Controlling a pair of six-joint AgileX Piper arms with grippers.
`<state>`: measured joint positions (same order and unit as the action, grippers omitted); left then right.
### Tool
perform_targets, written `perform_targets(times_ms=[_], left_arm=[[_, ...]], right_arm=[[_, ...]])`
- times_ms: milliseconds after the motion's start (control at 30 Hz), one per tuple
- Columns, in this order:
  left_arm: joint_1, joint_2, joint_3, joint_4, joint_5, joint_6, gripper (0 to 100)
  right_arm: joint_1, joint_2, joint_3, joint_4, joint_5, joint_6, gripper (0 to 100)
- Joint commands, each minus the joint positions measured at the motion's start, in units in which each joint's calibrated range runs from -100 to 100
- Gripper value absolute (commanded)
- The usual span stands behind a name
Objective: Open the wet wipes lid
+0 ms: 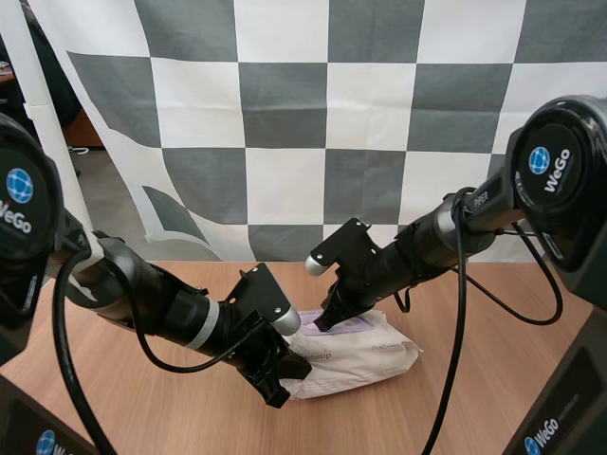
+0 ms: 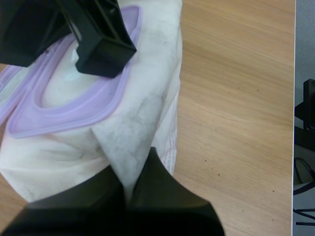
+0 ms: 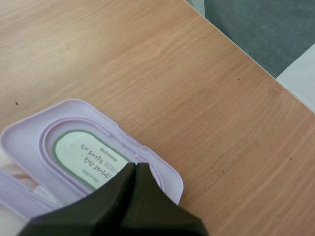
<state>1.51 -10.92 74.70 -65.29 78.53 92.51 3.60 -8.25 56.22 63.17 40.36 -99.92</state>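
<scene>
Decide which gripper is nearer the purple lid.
Right. The right gripper has its tips on the purple lid; the left gripper pinches the wet wipes pack at one end.

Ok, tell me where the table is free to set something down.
Free: the light wooden table right of the soft white wet wipes pack. Crowded: the pack itself, left tool pinching it, right tool over it.
</scene>
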Motion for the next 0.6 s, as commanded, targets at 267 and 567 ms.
perform_targets(times_ms=[267,567], left_arm=[[0.0,0.1,0.0,3.8,0.2,0.8,100],[1.26,-11.5,-1.8,7.1,7.7,0.8,100]], right_arm=[[0.0,-37.2,-0.1,-33.5,1.4,23.0,0],[-0.9,-68.3,-0.2,-51.1,19.2,42.7,0]])
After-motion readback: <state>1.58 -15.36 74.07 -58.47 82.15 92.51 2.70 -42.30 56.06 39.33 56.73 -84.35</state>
